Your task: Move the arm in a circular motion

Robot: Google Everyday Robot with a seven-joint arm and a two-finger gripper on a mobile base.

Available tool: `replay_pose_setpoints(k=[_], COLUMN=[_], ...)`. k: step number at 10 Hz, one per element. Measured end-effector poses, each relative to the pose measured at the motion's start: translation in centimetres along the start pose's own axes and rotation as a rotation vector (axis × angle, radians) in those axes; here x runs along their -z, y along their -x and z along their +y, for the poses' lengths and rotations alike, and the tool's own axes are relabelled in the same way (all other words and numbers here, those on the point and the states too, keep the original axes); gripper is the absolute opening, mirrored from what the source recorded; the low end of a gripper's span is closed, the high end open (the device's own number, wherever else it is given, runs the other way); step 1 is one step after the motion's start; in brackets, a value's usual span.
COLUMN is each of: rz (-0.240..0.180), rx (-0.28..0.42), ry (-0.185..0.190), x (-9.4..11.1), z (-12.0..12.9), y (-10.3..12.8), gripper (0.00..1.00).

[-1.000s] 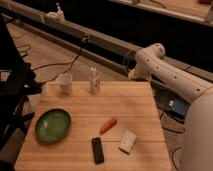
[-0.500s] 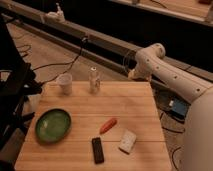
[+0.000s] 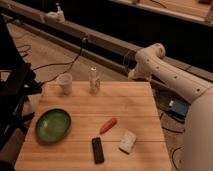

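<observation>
We see the large glossy white arm of thick rounded tube segments (image 3: 172,80) entering from the lower right of the frame and bending at a bulbous joint in the upper right. Its tool (image 3: 132,73) hangs just past the far right corner of the pale wooden tabletop (image 3: 131,106), held well above its surface. The tool looks spread wide, and we make out nothing in it.

Our main worry is how little room the circle has. If the sweep dips or swings left, we judge the tool or the forearm could clip the tabletop's corner. A wider loop could reach the small pale bottle (image 3: 93,80) standing upright near the far edge, which looks tall, narrow and easy to topple. The white cup (image 3: 65,83) beside it sits further left and seems safer.

The thin loop of wire (image 3: 127,59) beside the wrist could snag or pull tight as the joints turn. Behind the arm, a long dark rail (image 3: 100,40) crosses the upper frame, and a circle pushed backward may strike it.

The round green plate (image 3: 53,125), the orange carrot-shaped piece (image 3: 108,125), the black rectangular bar (image 3: 98,150) and the white block (image 3: 128,141) lie in the lower half of the frame. We think they are at risk only if the arm drops across the tabletop.
</observation>
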Motion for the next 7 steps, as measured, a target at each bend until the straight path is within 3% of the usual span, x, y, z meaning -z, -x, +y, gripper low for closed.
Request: replay_pose_setpoints(k=[3,7], rz=[0.002,0.002], rx=[0.0,0.0], ry=[0.0,0.0], x=[-0.14,-0.14], z=[0.01,0.0], y=[-0.08,-0.08], gripper=[0.72,0.35])
